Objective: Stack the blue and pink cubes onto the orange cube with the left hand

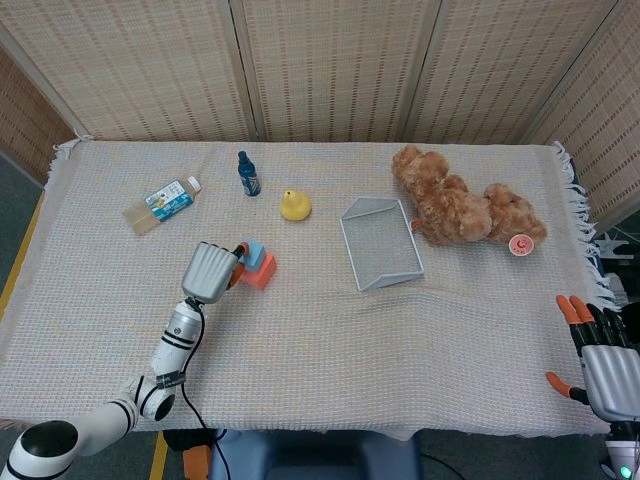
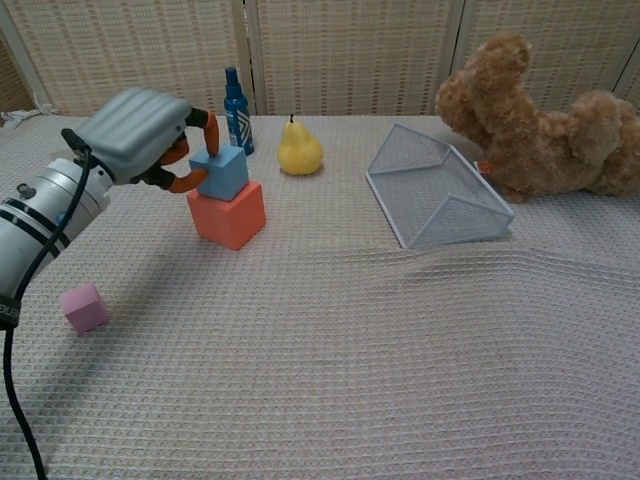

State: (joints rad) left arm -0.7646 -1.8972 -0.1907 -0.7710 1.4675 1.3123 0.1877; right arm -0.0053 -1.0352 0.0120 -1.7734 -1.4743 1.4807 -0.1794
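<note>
The blue cube point(image 2: 222, 172) sits on top of the orange cube point(image 2: 228, 213), left of the table's middle. My left hand point(image 2: 140, 128) is just to their left and pinches the blue cube between its orange fingertips point(image 2: 211, 133), one over the top and one at the lower left edge. In the head view the hand point(image 1: 208, 272) covers part of the blue cube point(image 1: 255, 251) and the orange cube point(image 1: 264, 270). The pink cube point(image 2: 83, 306) lies alone near the front left, below my forearm. At the table's front right corner my right hand point(image 1: 605, 362) hovers open, holding nothing.
A dark blue bottle point(image 2: 236, 98) and a yellow pear point(image 2: 299, 150) stand behind the stack. A wire basket point(image 2: 435, 190) lies tipped on its side in the middle, with a teddy bear point(image 2: 540, 125) to its right. A drink bottle point(image 1: 160, 204) lies at the far left.
</note>
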